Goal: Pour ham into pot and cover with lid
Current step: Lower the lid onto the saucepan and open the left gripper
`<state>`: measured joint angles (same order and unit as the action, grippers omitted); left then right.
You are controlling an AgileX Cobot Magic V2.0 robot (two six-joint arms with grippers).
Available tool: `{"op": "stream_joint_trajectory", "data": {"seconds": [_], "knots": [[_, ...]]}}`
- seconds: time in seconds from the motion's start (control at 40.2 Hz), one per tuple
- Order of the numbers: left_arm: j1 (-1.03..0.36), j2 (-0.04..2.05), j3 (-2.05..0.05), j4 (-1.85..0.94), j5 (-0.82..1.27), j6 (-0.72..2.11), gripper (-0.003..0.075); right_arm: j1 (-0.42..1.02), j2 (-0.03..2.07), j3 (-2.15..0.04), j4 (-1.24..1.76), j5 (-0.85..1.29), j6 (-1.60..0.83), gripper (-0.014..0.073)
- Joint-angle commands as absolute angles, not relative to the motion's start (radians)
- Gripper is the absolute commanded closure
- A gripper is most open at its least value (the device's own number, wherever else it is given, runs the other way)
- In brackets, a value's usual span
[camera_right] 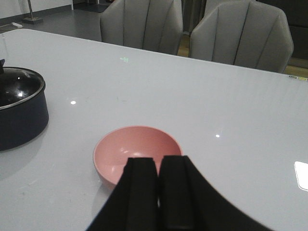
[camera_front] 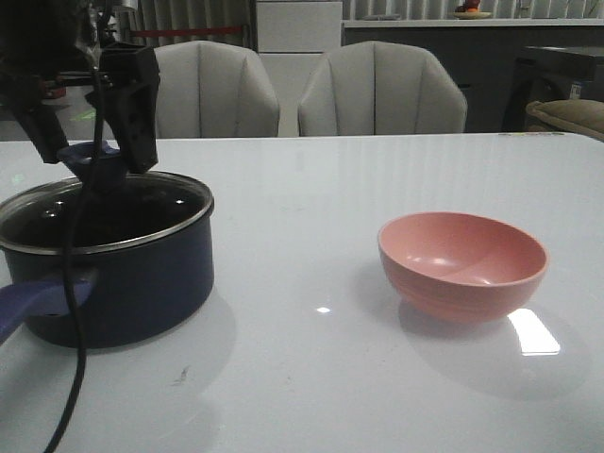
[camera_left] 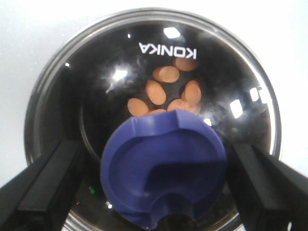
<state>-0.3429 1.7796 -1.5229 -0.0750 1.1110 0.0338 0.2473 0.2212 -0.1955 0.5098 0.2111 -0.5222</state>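
Observation:
The dark navy pot (camera_front: 142, 283) stands at the table's front left, its blue-purple handle (camera_front: 28, 302) pointing off the left edge. The glass lid (camera_left: 96, 82) lies on it, steel rim all round. Through the glass I see several orange slices of ham (camera_left: 166, 74) on the black bottom. My left gripper (camera_left: 156, 147) is open, one finger on each side of the blue-purple knob (camera_left: 163, 168), with a gap at both sides. My right gripper (camera_right: 158, 161) is shut on nothing, held back from the pink bowl (camera_right: 130, 147). It does not show in the front view.
The salmon-pink bowl (camera_front: 462, 260) sits empty at the right of the white table (camera_front: 311, 377). A black cable (camera_front: 75, 377) hangs from the left arm in front of the pot. Two grey chairs (camera_front: 377, 90) stand behind the far edge.

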Motion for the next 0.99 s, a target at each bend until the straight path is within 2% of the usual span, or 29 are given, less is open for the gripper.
{"op": "stream_joint_trajectory", "data": {"seconds": [0.0, 0.224, 0.373, 0.721, 0.97], "knots": [[-0.350, 1.733, -1.585, -0.078, 1.094, 0.033, 0.0104, 0.249, 0.226, -0.221, 0.517, 0.131, -0.527, 0.0444], [-0.350, 1.654, -1.625, -0.077, 1.115, 0.043, 0.0104, 0.249, 0.226, -0.221, 0.517, 0.131, -0.527, 0.0444], [-0.350, 1.522, -1.555, -0.077, 1.022, 0.043, 0.0104, 0.249, 0.226, -0.221, 0.517, 0.131, -0.527, 0.0444], [-0.350, 1.099, -1.233, -0.077, 0.805, 0.043, 0.0104, 0.249, 0.226, -0.221, 0.517, 0.131, -0.527, 0.0444], [-0.350, 0.806, -0.927, -0.077, 0.597, 0.043, 0.0104, 0.249, 0.226, -0.221, 0.517, 0.131, -0.527, 0.0444]]}}
